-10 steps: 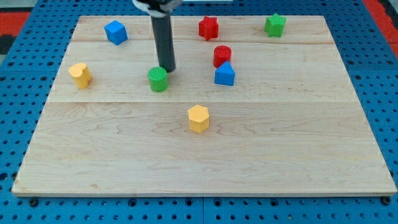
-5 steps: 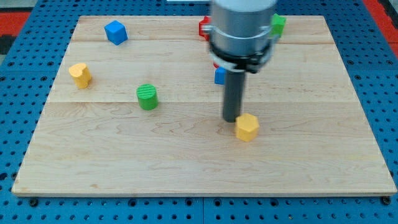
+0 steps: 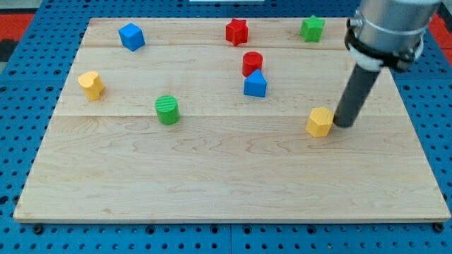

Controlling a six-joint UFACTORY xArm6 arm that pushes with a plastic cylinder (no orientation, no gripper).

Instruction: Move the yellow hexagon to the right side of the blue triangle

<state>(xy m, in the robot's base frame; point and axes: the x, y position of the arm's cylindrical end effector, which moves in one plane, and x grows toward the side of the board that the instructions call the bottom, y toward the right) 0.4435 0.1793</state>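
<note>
My tip (image 3: 344,124) has no jaws and holds nothing, sitting just right of the yellow hexagon (image 3: 320,121), which lies right of and below the blue triangle (image 3: 255,85).

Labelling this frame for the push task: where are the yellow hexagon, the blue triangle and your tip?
yellow hexagon (image 3: 320,121), camera view, middle of the block.
blue triangle (image 3: 255,85), camera view, its front face.
my tip (image 3: 344,124), camera view, the rod's very end, just right of the hexagon.

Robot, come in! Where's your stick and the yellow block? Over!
My tip sits right beside the yellow hexagon, on its right. Hexagon lies right of the blue triangle, a bit lower. Nothing between them.
</note>
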